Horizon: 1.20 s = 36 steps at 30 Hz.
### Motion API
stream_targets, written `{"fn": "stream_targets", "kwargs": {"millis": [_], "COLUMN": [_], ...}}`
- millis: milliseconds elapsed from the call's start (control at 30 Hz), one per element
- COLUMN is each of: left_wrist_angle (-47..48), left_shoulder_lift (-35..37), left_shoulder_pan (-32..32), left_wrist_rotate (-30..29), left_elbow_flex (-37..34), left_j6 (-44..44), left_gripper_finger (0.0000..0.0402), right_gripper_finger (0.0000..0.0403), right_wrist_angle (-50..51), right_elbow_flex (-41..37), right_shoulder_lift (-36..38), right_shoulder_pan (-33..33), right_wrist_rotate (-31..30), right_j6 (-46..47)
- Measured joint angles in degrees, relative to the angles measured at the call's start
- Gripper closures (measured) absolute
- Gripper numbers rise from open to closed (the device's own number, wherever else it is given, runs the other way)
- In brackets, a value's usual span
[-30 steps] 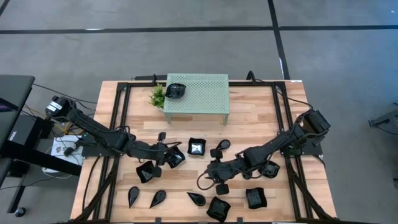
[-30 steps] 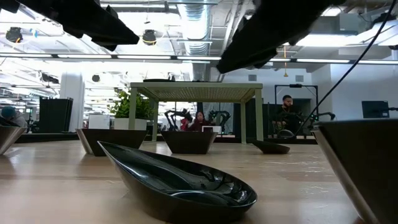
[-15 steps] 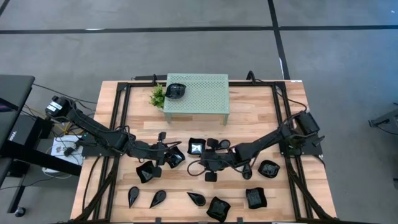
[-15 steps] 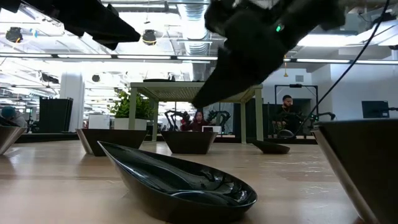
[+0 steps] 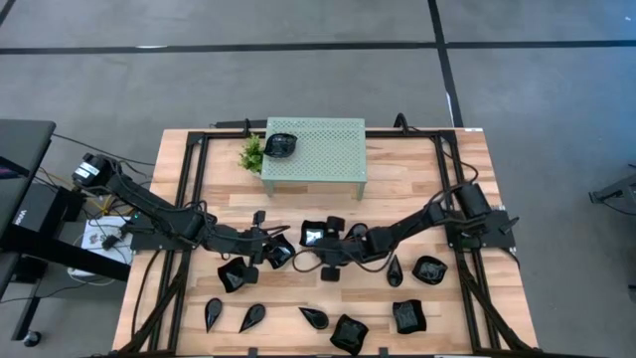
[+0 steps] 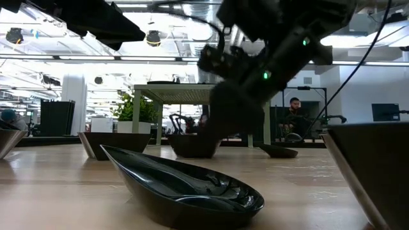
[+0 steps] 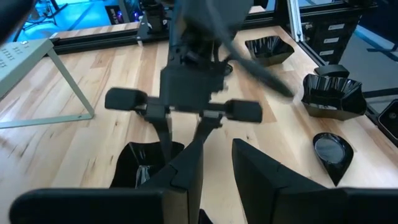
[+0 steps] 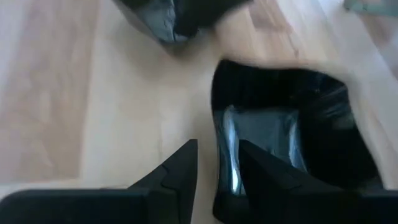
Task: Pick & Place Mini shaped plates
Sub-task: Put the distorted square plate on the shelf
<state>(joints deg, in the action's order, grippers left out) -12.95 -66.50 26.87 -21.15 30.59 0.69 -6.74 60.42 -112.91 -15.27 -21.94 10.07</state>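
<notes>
Glossy black mini plates lie scattered over the near half of the wooden table. My right gripper (image 5: 320,247) (image 8: 217,146) is open and low over a square wavy-edged plate (image 5: 314,236) (image 8: 292,118), one finger on each side of its wall (image 8: 219,124). My left gripper (image 5: 266,249) (image 7: 217,149) is open and hovers beside another black plate (image 5: 282,255) (image 7: 142,165) that rests on the table. One black dish (image 5: 281,145) sits on the mint-green perforated stand (image 5: 323,154). A leaf-shaped plate (image 6: 185,185) fills the front of the low view. My right gripper comes down slanting from the table's right, with one finger (image 8: 177,168) outside the square plate's wall and the other (image 8: 264,174) inside the plate. The plate stands flat on the table. Whether either finger touches the wall, I cannot tell.
More black plates lie along the near edge (image 5: 213,313) (image 5: 251,316) (image 5: 314,318) (image 5: 349,333) (image 5: 408,316) and at the right (image 5: 429,269) (image 5: 395,270). A small green plant (image 5: 253,152) stands by the stand's left end. Bare wood shows between the stand and the plates.
My right gripper has swept from among the near plates toward the table's left and far edge, and has come down onto the square plate in front of the stand. The left arm and the plates have kept still.
</notes>
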Motion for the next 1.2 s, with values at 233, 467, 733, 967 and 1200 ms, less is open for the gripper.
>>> {"fn": "stream_targets", "kwargs": {"millis": [233, 467, 733, 967, 1200], "left_wrist_angle": [0.00, 0.02, -0.38, -1.35, -1.93], "left_shoulder_lift": [0.00, 0.00, 0.00, 0.00, 0.00], "left_shoulder_pan": [0.00, 0.00, 0.00, 0.02, 0.02], "left_wrist_rotate": [0.00, 0.00, 0.01, 0.02, 0.00], "left_elbow_flex": [0.00, 0.00, 0.00, -0.02, -0.02], "left_j6": [0.00, -0.02, -0.76, -0.84, -0.85], "left_gripper_finger": [0.0314, 0.0314, 0.0314, 0.0314, 0.0314], "right_gripper_finger": [0.0380, 0.0391, 0.0397, 0.0397, 0.0400], "right_wrist_angle": [0.70, 2.45, 18.59, 23.86, 17.44], "right_elbow_flex": [0.00, 0.96, 10.04, 16.24, 16.70], "right_shoulder_lift": [0.13, 0.75, 6.94, 15.48, 19.33], "right_shoulder_pan": [0.07, -0.09, -1.22, -0.14, 10.59], "right_wrist_rotate": [0.29, 0.91, -8.20, -17.65, -11.13], "right_j6": [-0.11, -1.35, -7.29, -21.54, -40.04]}}
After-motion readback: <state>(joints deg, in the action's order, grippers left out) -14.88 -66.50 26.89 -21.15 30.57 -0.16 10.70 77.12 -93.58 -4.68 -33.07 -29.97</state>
